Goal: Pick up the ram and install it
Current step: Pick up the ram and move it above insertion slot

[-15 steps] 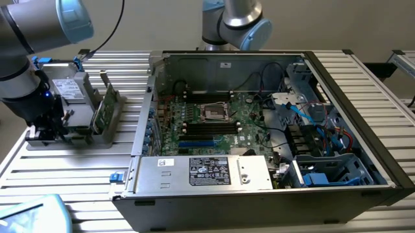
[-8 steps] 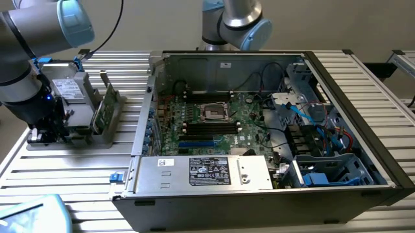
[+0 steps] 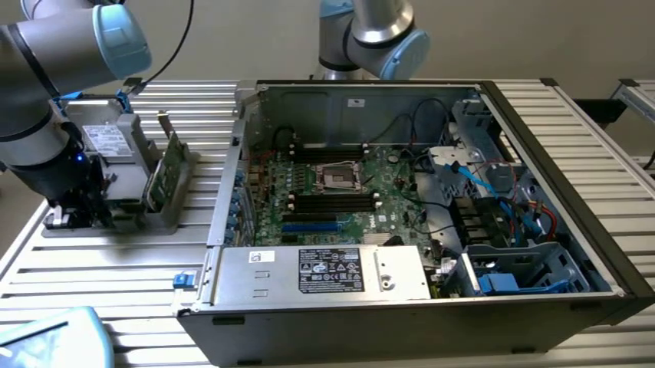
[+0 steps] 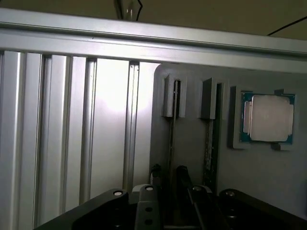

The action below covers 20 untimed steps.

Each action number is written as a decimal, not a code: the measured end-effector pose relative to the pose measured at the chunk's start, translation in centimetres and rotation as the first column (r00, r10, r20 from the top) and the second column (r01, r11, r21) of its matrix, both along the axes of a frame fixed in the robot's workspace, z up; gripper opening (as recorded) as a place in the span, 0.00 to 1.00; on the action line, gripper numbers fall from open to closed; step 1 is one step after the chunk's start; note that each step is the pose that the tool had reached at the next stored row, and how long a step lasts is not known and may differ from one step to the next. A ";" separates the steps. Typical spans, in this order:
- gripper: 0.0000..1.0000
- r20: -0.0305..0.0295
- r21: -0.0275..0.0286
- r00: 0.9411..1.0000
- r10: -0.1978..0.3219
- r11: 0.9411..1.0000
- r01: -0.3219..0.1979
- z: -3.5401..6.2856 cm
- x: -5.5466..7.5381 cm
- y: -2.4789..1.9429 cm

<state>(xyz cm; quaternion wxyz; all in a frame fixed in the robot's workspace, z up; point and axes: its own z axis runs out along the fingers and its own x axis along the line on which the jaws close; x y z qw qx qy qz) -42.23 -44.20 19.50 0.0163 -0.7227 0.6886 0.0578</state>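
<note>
Now the gripper (image 4: 169,173) is hovering with the ram (image 4: 171,136) standing edge-on just beneath its tip; whether it is clenching, I cannot tell.

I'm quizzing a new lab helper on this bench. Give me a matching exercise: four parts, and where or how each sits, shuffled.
1. processor chip
2. green card
3. power supply
4. ram stick

A. labelled silver box inside the case
B. standing tall, metal bracket at one end
C. square recess of the grey holder
D. narrow slot of the holder

Pairs: 1-C, 2-B, 3-A, 4-D
</note>
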 end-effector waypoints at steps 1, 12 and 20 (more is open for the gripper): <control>0.27 -0.001 0.000 1.000 0.000 1.000 0.000 0.01 0.1 0.00; 0.27 -0.006 0.001 1.000 0.000 1.000 0.000 0.00 0.4 0.00; 0.25 -0.006 0.001 1.000 0.000 1.000 0.000 0.00 0.4 0.00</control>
